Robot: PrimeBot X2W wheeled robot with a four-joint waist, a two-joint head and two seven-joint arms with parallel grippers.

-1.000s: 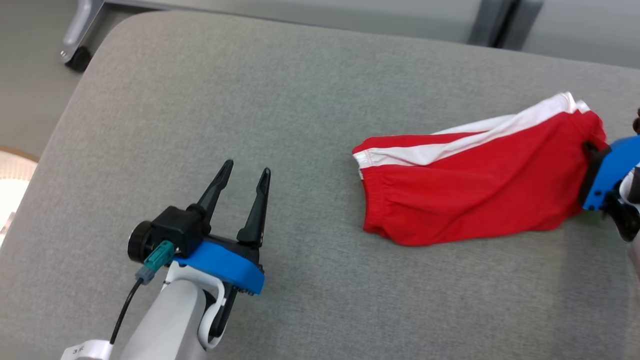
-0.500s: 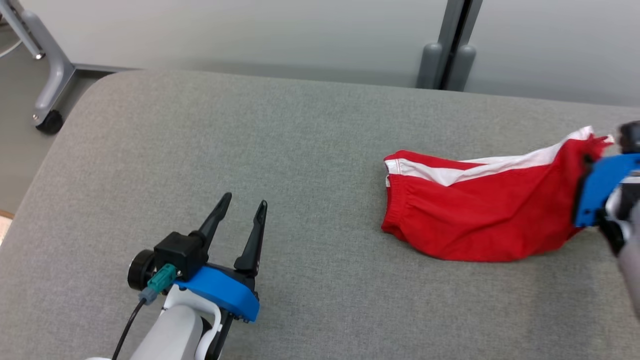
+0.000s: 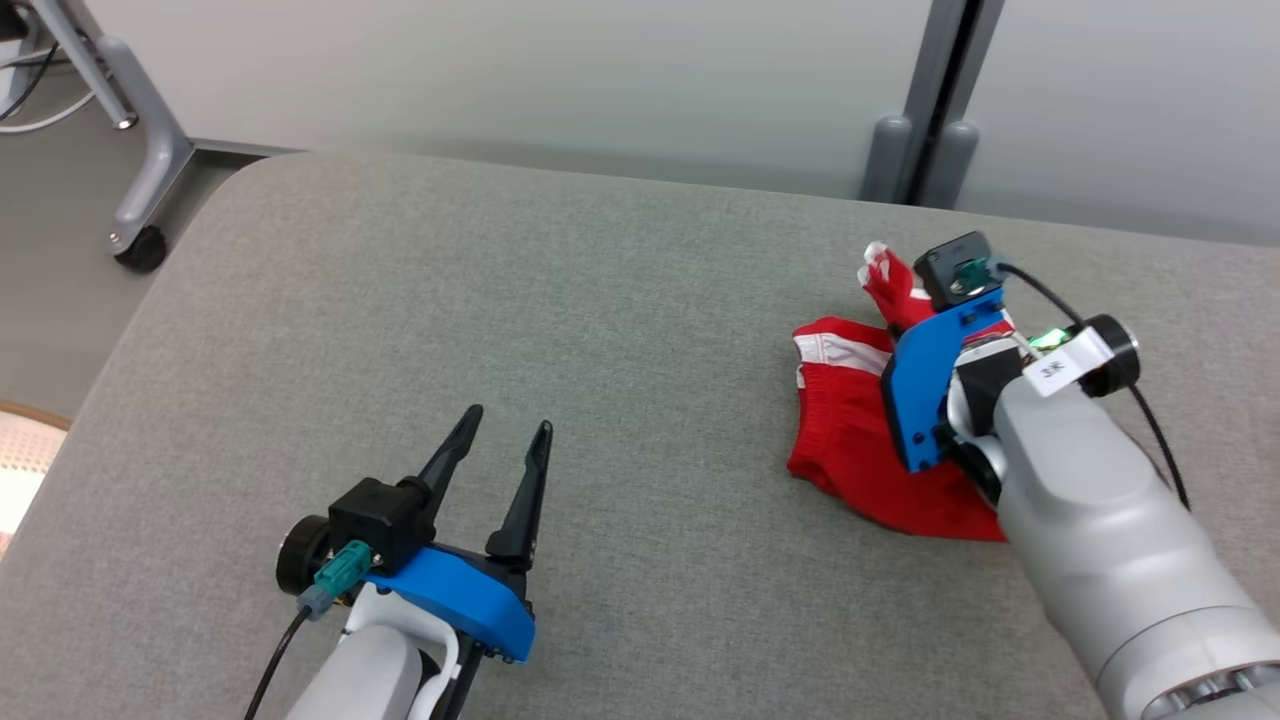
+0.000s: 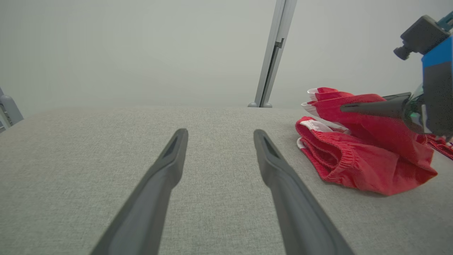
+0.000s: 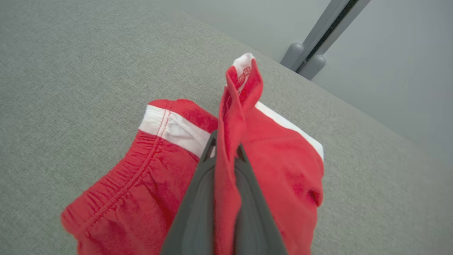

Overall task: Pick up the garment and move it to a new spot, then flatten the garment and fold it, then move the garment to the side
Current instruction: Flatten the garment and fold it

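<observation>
**Shorts pinched at the right of the counter**

Right pincer (image 5: pixel 226 156) is clamped tight on a fold of the red shorts (image 3: pixel 850 440). In the right wrist view the cloth runs up between the two dark fingers, and a red-and-white hem corner pokes out past their tips. The head view has the shorts right of centre on the grey counter (image 3: pixel 500 280), all bunched up, with the elastic waistband and white stripe facing the left of the frame. The lower part lies on the fabric top and the gripped fold is held up above it. The pale right forearm comes in from the lower right corner and covers part of the cloth.

Over at lower left, the left pincer (image 3: pixel 508 420) hovers with its fingers spread apart, holding nothing, well apart from the shorts. A grey post (image 3: pixel 940 90) stands behind the counter at upper right, and a wheeled leg (image 3: pixel 140 200) shows at upper left.
</observation>
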